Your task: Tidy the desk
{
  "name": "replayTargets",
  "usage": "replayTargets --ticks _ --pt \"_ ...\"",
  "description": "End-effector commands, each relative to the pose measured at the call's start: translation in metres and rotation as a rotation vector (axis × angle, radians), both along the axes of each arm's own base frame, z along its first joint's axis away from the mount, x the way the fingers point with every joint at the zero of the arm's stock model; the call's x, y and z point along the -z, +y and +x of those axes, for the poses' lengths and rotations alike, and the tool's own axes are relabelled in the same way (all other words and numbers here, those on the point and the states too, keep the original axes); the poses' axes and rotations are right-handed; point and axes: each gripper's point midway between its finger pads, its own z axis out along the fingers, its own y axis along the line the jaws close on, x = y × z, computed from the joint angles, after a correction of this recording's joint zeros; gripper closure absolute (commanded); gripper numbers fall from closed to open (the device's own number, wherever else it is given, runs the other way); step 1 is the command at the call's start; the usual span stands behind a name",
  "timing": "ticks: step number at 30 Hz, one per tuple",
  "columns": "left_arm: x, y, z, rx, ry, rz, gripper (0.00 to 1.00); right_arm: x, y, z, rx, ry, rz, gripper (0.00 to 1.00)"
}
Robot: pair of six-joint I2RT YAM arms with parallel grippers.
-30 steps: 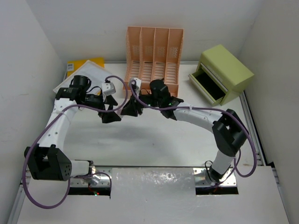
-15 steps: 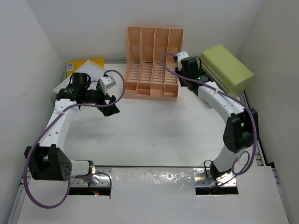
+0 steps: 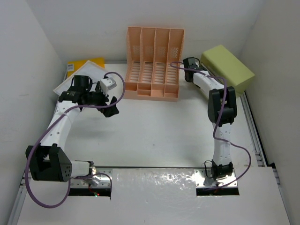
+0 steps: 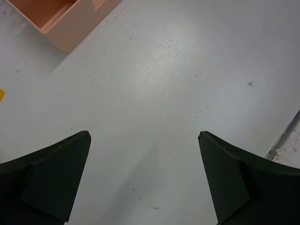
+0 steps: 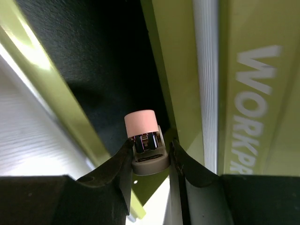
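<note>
Top external view: we list the desk [image 3: 154, 131], a wide white top with silver rails, spread under both arms and carrying everything else. At its far edge stand a peach slotted file rack [image 3: 152, 61] in the middle and a lime-green drawer box [image 3: 229, 68] at the far right corner. A flat yellow item [image 3: 86, 64] lies at the far left corner, partly under a white sheet. The left gripper [image 3: 111, 105] hangs over bare desk just left of the rack, and the right gripper [image 3: 190, 63] reaches to the left side of the drawer box; its jaws we cannot tell from here. Left wrist view: the left gripper [image 4: 143, 180] has its two black fingers [image 4: 51, 180] spread wide over bare desk [image 4: 164, 70] with nothing between them. A corner of the file rack [image 4: 56, 18] sits at upper left and a strip of silver rail [image 4: 290, 140] at right. Right wrist view: the right gripper [image 5: 149, 151] is clamped on a small grey piece with a pink cap [image 5: 140, 124], held over the open, black-lined drawer [image 5: 93, 70] of the drawer box [image 5: 253, 93], which bears white lettering.
</note>
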Motion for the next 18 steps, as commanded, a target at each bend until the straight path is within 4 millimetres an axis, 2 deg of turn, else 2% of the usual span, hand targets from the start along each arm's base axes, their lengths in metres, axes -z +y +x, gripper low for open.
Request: replayTargets --ticks 1,4,7,10,11,18 --pt "-0.006 0.003 0.007 -0.018 -0.044 -0.003 0.0 -0.026 -0.015 0.008 0.034 -0.035 -0.081 1.0" --pt "-0.005 0.004 0.007 -0.025 -0.04 -0.001 0.0 -0.015 -0.02 0.009 0.037 -0.013 -0.081 0.99" --pt "-0.005 0.004 0.007 -0.028 -0.039 0.001 0.0 -0.009 -0.023 0.008 0.039 0.001 -0.07 0.86" --pt "-0.004 0.004 0.007 -0.025 -0.037 -0.001 0.0 -0.007 -0.021 0.006 0.028 0.009 -0.051 0.69" --pt "-0.003 0.004 0.006 -0.026 -0.035 -0.001 0.0 -0.008 -0.021 0.005 0.029 0.006 -0.043 0.6" --pt "-0.001 0.003 0.006 -0.024 -0.025 -0.005 0.0 -0.021 -0.014 0.002 -0.013 -0.004 0.017 0.54"
